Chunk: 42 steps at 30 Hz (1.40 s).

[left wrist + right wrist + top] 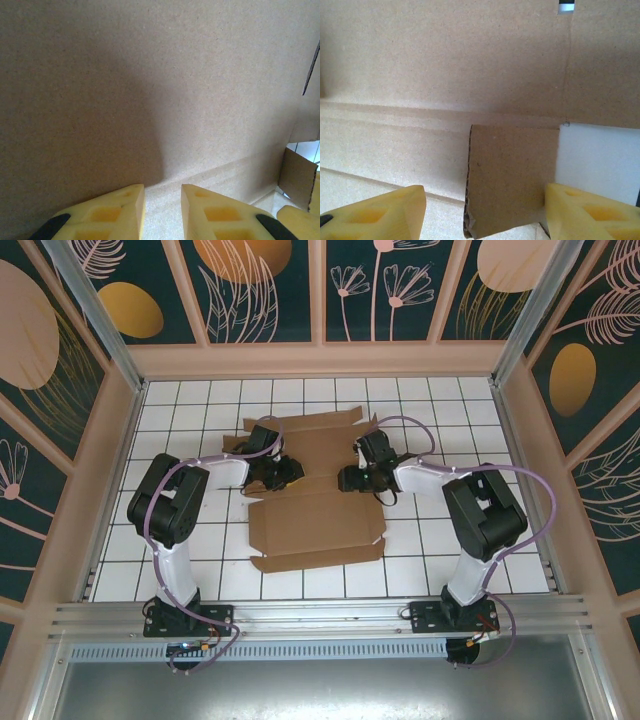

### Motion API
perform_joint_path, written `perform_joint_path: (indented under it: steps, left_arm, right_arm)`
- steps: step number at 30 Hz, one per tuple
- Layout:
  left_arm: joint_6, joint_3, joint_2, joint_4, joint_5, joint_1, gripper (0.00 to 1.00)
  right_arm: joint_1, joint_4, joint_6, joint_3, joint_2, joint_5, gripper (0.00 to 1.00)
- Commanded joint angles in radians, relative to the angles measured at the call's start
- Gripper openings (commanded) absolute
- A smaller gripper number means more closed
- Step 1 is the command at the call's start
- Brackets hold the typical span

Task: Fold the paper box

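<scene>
The yellow fingers (122, 212) of the left gripper (162, 195) sit closest. Its jaws are only narrowly parted, with nothing pinched between them, and the tips are low over a crease in brown cardboard, with a broad panel of it just beyond. The right gripper (485, 197) has its jaws spread wide. A small upright flap (512, 175) stands between them, close against one finger and clear of the other, so it is not gripped. From above, the paper box (315, 525) lies as an open blank in the middle of the white tiled desk (430, 570), its near panel flat. Both arms reach inward over the blank from either side, and the grippers face each other near its central crease.
</scene>
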Motion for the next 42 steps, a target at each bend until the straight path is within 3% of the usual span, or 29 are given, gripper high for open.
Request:
perform_joint_path:
  steps: [1,5,8,12,16,24,26,28,31,35,42]
  left_arm:
    - [0.021,-0.002,0.036,-0.020,-0.029,0.001,0.26]
    - [0.025,-0.001,0.036,-0.021,-0.023,0.001,0.26]
    - [0.038,0.005,0.022,-0.029,-0.024,0.001,0.27]
    - [0.069,0.046,-0.024,-0.073,-0.040,0.001,0.27]
    - [0.047,0.066,-0.112,-0.049,-0.014,0.028,0.30]
    - [0.076,0.089,-0.264,-0.122,-0.090,0.164,0.34]
    - [0.057,0.067,-0.282,-0.113,-0.108,0.205,0.35]
    - [0.047,0.049,-0.295,-0.104,-0.124,0.228,0.35]
    - [0.050,0.042,-0.298,-0.100,-0.144,0.245,0.36]
    - [0.065,0.088,-0.267,-0.132,-0.157,0.260,0.37]
    - [0.081,0.188,-0.153,-0.155,-0.149,0.292,0.44]
  right_arm:
    - [0.004,-0.006,-0.017,0.033,0.029,0.014,0.63]
    - [0.005,-0.020,-0.026,0.035,-0.007,0.074,0.63]
    - [0.005,-0.022,-0.034,0.029,-0.116,0.148,0.64]
    - [0.043,0.025,-0.068,0.016,-0.244,0.149,0.67]
    - [0.085,0.077,-0.109,0.023,-0.251,0.153,0.68]
    - [0.115,-0.030,-0.107,0.241,-0.034,0.187,0.74]
    - [0.119,-0.079,-0.138,0.324,0.046,0.162,0.79]
    - [0.138,-0.088,-0.159,0.371,0.104,0.207,0.88]
    - [0.172,-0.144,-0.199,0.474,0.203,0.258,0.93]
    - [0.201,-0.227,-0.220,0.589,0.325,0.340,0.94]
    - [0.197,-0.288,-0.212,0.647,0.454,0.344,0.92]
